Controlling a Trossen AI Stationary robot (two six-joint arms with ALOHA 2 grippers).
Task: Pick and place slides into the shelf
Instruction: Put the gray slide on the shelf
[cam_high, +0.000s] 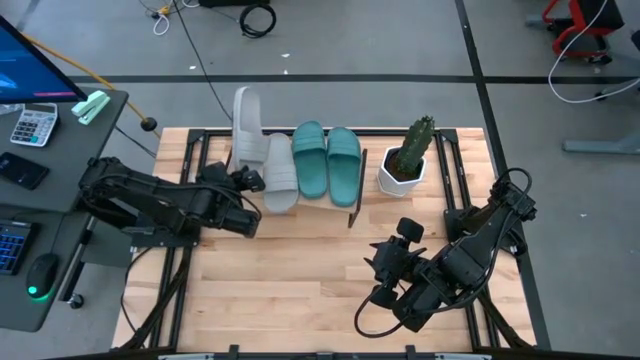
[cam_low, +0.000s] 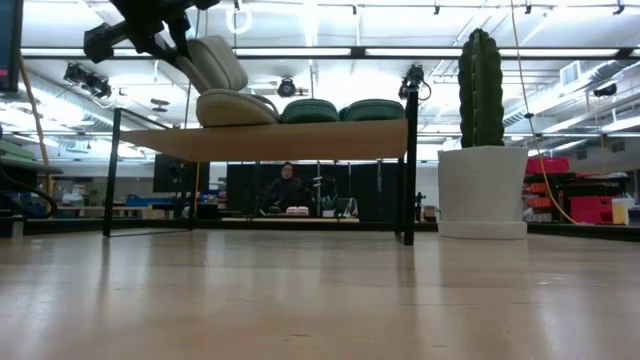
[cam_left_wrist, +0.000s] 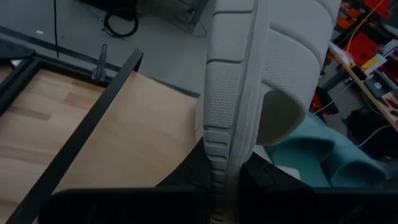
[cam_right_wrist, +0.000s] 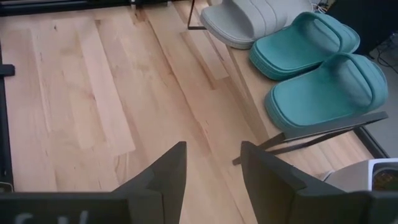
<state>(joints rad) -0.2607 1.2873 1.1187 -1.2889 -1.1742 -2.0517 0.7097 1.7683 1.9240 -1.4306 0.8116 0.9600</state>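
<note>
Three slides (cam_high: 310, 160) lie flat on the shelf (cam_low: 265, 140); my left gripper (cam_high: 243, 178) clamps the fourth grey slide (cam_high: 246, 125) on edge; right gripper (cam_right_wrist: 211, 180) parted, empty.

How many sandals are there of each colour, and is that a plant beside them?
Teal-green slides: 2
Light grey slides: 2, one flat on the shelf, one held on edge by the left gripper
Potted cactus: 1
Total: 5
</note>
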